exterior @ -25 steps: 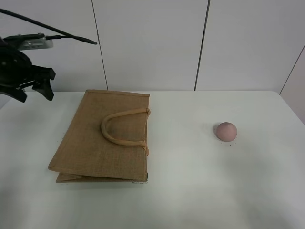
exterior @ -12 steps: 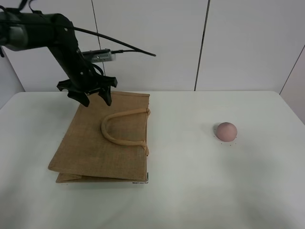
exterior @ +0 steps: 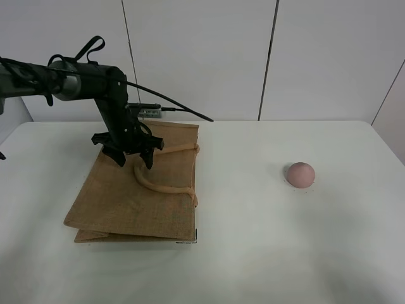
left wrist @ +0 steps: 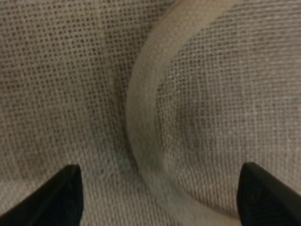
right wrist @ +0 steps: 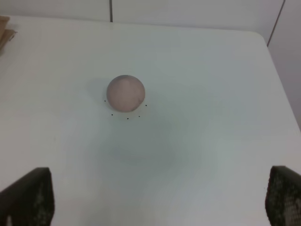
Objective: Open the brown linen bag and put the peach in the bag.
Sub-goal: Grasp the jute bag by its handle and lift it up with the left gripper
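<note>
— Brown linen bag [exterior: 126,202] lying flat and closed on desk [exterior: 266,253], directly beneath left end effector [exterior: 133,156]; loop handle [left wrist: 141,117] between spread, empty fingers.
— Step in hand?
— Opening, apparently. Next: lowering, clamping onto handle, lifting. Peach [exterior: 300,173] well apart, ahead of right end effector [right wrist: 155,200], likewise spread, empty.

One bag [exterior: 126,196] and one peach [exterior: 300,173] are counted on one table [exterior: 266,240]. One loop handle [exterior: 158,187] is seen on the bag's upper face; a second cannot be confirmed. One arm [exterior: 76,79] with one gripper [exterior: 134,161] is shown in the high view. Two dark fingertips [left wrist: 61,197] are shown in each wrist view.
</note>
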You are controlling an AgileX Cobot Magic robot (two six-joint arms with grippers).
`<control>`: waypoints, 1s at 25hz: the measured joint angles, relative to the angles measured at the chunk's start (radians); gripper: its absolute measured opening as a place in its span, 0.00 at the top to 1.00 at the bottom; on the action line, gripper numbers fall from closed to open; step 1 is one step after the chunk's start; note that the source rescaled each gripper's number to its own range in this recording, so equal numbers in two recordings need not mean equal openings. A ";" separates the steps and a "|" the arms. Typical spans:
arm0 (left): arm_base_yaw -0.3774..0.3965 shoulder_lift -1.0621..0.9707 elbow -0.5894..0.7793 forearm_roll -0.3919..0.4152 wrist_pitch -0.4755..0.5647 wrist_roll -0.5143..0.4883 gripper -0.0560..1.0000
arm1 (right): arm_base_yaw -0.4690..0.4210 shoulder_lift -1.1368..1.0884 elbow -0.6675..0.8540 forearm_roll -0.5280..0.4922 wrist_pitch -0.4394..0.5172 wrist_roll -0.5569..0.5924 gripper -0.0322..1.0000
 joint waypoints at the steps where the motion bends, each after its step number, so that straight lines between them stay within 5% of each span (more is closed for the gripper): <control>1: 0.000 0.007 0.000 0.003 -0.005 0.000 0.04 | 0.000 0.000 0.000 0.000 0.000 0.000 0.00; 14: 0.000 0.088 -0.002 0.009 -0.070 -0.001 0.08 | 0.000 0.000 0.000 0.000 0.000 0.000 0.00; 17: 0.000 0.088 -0.002 0.009 -0.070 -0.001 0.26 | 0.000 0.000 0.000 0.000 0.000 0.000 0.00; 21: 0.000 0.088 -0.005 0.009 -0.061 -0.001 0.86 | 0.000 0.000 0.000 0.000 0.000 0.000 0.00; 22: 0.000 0.088 -0.005 0.015 -0.058 -0.001 0.95 | 0.000 0.000 0.000 0.000 0.000 0.000 0.00; 25: -0.002 0.087 -0.015 0.027 -0.039 -0.013 0.95 | 0.000 0.000 0.000 0.000 0.000 0.000 0.00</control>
